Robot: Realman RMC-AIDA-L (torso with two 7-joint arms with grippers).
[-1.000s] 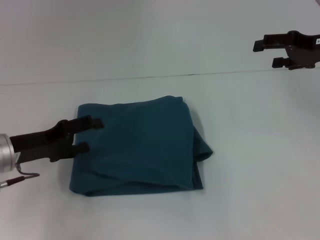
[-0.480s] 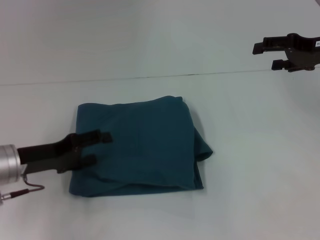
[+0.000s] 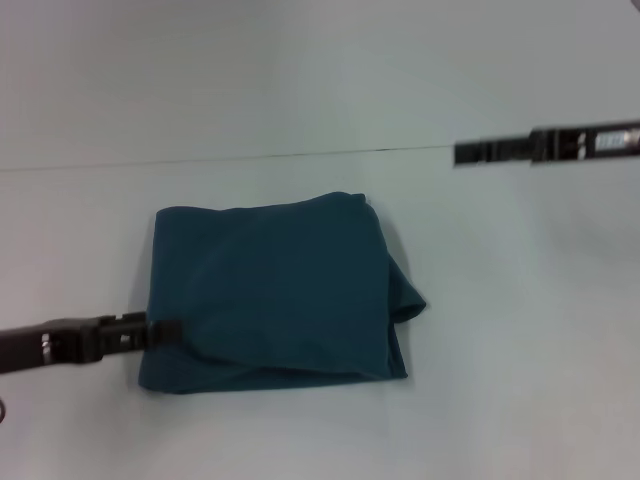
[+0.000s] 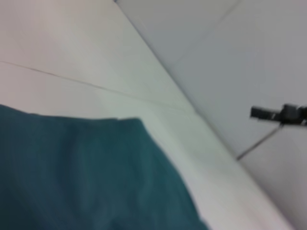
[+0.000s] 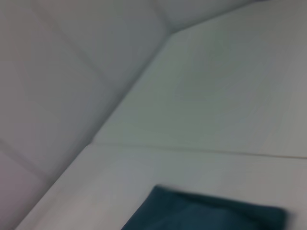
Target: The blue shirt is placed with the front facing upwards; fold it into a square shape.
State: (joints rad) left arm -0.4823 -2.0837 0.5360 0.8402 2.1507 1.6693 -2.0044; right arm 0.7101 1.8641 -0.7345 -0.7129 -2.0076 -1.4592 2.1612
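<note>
Lying folded squarish, blue shirt (image 3: 270, 295); left gripper (image 3: 165, 330) at its edge, fingers' state unclear.

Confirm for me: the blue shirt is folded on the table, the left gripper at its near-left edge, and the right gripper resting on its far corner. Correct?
Not quite. The head view shows the right gripper off to the right, clear of the blue shirt. The left gripper is at its near-left edge.

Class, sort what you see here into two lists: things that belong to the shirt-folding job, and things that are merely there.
Belongs to the job:
- blue shirt, folded into a rough square on the table
- left gripper, at the shirt's left edge
- right gripper, raised, far right, away from the shirt

Merely there:
- white table
- dark seam line behind the shirt
</note>
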